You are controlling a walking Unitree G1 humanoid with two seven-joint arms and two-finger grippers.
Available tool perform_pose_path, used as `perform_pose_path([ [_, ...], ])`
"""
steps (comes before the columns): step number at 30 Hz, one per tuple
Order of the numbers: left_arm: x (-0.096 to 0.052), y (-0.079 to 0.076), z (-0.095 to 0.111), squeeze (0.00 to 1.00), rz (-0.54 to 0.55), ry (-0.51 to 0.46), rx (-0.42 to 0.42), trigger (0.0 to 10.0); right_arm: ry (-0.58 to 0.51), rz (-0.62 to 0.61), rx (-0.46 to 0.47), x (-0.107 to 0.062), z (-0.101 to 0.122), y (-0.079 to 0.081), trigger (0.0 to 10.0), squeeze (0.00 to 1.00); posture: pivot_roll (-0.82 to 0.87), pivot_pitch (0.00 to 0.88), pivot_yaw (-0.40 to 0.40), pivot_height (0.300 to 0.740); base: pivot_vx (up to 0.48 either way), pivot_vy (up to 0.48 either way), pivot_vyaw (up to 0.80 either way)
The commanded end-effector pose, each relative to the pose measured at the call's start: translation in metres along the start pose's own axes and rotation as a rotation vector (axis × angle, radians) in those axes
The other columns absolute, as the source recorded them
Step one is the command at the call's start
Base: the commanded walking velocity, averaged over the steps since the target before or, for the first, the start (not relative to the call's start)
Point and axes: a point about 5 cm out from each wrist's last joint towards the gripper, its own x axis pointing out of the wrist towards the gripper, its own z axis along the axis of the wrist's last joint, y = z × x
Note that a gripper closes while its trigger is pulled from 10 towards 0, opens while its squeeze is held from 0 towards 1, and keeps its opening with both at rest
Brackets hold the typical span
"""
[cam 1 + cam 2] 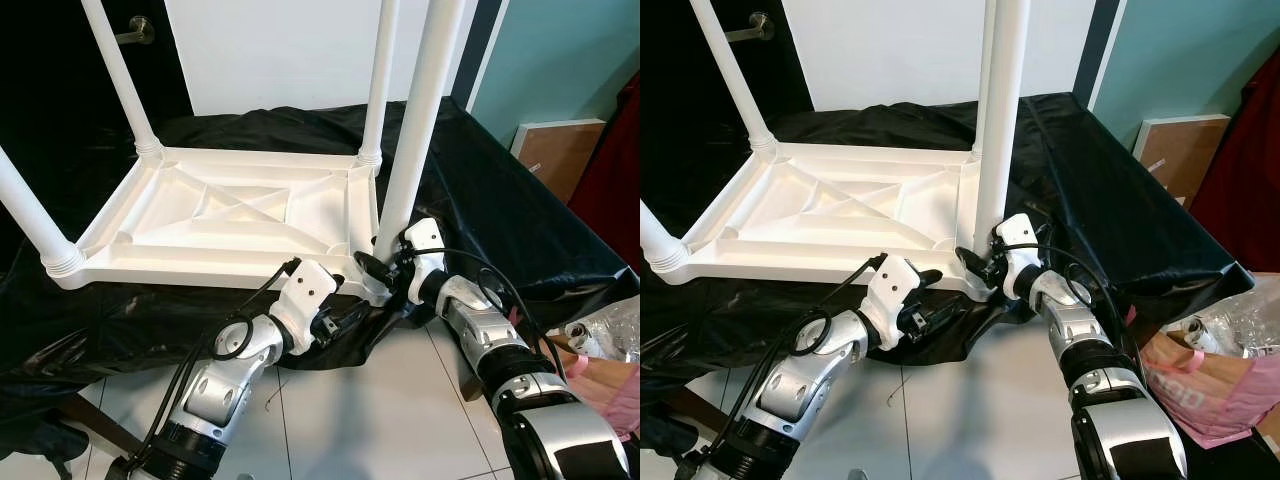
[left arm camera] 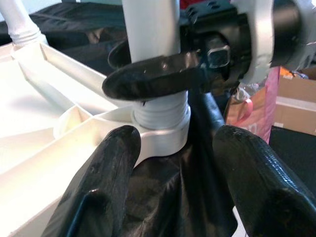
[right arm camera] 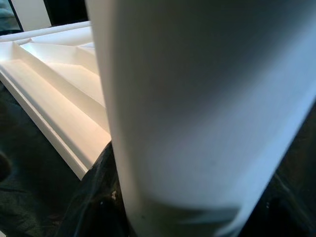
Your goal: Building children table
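A white plastic children's table point(image 1: 220, 215) lies upside down on a black cloth point(image 1: 500, 200), with its legs pointing up. My right gripper point(image 1: 380, 268) is shut on the near right leg point(image 1: 420, 110) just above its threaded socket point(image 2: 160, 116); one of its fingers point(image 2: 153, 76) crosses the leg in the left wrist view. That same leg point(image 3: 197, 98) looms very close in the right wrist view. My left gripper point(image 2: 177, 168) stands open just below that corner of the table, nothing between its fingers point(image 2: 103, 182).
White tiled floor point(image 1: 380, 420) lies under my arms. A pink bag point(image 1: 610, 385) and crumpled plastic sit on the floor at the right. A brown board point(image 1: 560, 150) leans on the teal wall. A dark door with a handle point(image 1: 135, 33) is at back left.
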Motion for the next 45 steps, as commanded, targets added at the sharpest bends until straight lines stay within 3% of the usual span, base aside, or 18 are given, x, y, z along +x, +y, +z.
perform_pose_path([
  [1, 0.002, -0.001, 0.0, 0.0, -0.036, 0.004, 0.009, 10.0, 0.024, 0.007, 0.013, -0.002, -0.006, 0.001, 0.0, 0.0, 0.01, 0.0, -0.017, 0.74, 0.0, 0.0, 0.0],
  [3, 0.002, 0.0, 0.0, 0.0, -0.028, 0.005, 0.011, 10.0, 0.025, 0.003, 0.016, -0.002, -0.007, 0.001, 0.0, 0.0, 0.01, 0.0, -0.017, 0.74, 0.0, 0.0, 0.0],
  [4, 0.003, 0.003, 0.002, 0.0, 0.001, -0.007, 0.016, 10.0, 0.031, -0.033, 0.023, -0.003, -0.01, 0.001, 10.0, 0.0, 0.0, 0.0, -0.016, 0.74, 0.0, 0.0, 0.0],
  [16, 0.004, 0.012, 0.006, 0.0, 0.096, -0.041, 0.023, 10.0, 0.033, -0.226, 0.06, -0.001, -0.012, -0.002, 10.0, 0.0, -0.01, 0.0, -0.021, 0.74, 0.0, 0.0, 0.0],
  [30, 0.006, 0.025, 0.005, 0.0, 0.209, -0.045, -0.004, 10.0, 0.012, -0.737, 0.182, -0.005, -0.02, 0.0, 10.0, 0.0, 0.0, 0.0, -0.036, 0.74, 0.0, 0.0, 0.0],
  [44, 0.009, 0.026, 0.006, 0.0, 0.228, -0.045, 0.045, 10.0, -0.019, -0.717, 0.161, 0.003, -0.011, 0.007, 10.0, 0.0, 0.0, 0.0, -0.031, 0.74, 0.0, 0.0, 0.0],
  [45, 0.009, 0.026, 0.006, 0.0, 0.228, -0.045, 0.045, 10.0, -0.039, -0.702, 0.161, 0.003, -0.008, 0.007, 10.0, 1.0, -0.01, 0.0, -0.031, 0.74, 0.0, 0.0, 0.0],
])
